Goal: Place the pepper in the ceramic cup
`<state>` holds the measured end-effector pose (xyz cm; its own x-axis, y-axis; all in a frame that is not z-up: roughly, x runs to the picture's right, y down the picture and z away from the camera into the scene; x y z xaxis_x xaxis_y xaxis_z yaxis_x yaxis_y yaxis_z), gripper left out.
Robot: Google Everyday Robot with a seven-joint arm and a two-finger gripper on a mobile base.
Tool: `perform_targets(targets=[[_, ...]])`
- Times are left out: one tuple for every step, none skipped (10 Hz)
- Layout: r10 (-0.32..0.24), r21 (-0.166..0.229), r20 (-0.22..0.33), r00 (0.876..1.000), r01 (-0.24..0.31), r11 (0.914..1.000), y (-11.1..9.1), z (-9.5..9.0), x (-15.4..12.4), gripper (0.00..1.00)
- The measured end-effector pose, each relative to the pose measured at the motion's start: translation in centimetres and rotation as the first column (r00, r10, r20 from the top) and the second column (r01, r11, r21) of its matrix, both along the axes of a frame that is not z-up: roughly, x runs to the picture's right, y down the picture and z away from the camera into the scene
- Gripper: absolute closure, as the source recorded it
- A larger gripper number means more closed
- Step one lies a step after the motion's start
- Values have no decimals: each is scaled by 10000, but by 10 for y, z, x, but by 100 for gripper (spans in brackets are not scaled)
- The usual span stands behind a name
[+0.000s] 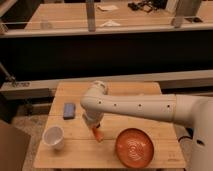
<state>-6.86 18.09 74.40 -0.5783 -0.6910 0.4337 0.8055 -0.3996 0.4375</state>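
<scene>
The small orange-red pepper (97, 134) hangs at the tip of my gripper (95, 128), just above the wooden table (115, 95) near its front middle. The gripper points down from the white arm that reaches in from the right, and it is shut on the pepper's upper end. The white ceramic cup (53, 137) stands upright at the front left of the table, about a hand's width left of the pepper. Its mouth is open and nothing shows inside it.
A round orange plate (135, 146) with white swirls lies at the front right, close to the pepper. A small blue object (69, 110) rests at the table's left middle. Behind the table runs a dark barrier with other tables beyond.
</scene>
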Motion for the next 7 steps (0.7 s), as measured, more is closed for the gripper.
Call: perform_targets(targets=[[-85, 12, 62, 9999, 85, 10000, -3, -1, -2, 100], [-156, 13, 123, 9998, 155, 9999, -5, -2, -5, 100], [-187, 24, 159, 9997, 186, 9998, -7, -2, -8, 100], [-227, 47, 171, 9996, 227, 9997, -9, -3, -11, 100], [-290, 87, 210, 9994, 288, 9995, -11, -4, -16, 100], [-361, 128, 273, 9990, 357, 9993, -13, -5, -20, 100], [-408, 186, 305, 9987, 402, 9990, -15, -7, -22, 100]])
